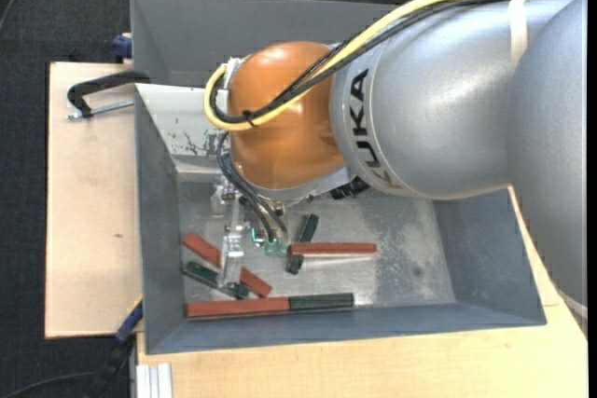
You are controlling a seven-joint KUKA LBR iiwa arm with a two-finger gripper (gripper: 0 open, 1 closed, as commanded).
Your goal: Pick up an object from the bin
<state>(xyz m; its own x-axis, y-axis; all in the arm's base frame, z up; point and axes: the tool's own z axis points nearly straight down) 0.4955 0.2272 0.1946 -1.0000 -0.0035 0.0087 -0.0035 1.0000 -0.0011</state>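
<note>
Closest to the camera, along the foot of the near wall of the grey bin point(280, 19), a long red stick point(238, 308) and a dark green stick point(322, 301) lie end to end. Just behind them, in the bin's left near part, is a small scatter of pieces: a red bar point(255, 283) lying aslant and a dark green piece point(201, 273) to its left. The gripper point(230, 267) reaches down into this scatter, its metal tip between the dark green piece and the red bar and very near both. Whether the claw is apart, together or clamped on one of them cannot be told. To the right of the gripper another red bar point(333, 248) lies flat on the floor, with a short dark green bit point(306, 227) tilted just behind its left end. Above the gripper sits the orange cover point(275, 121) with its yellow and black cables, and the thick silver arm point(457, 98) comes in from the right across the far half of the bin.
</note>
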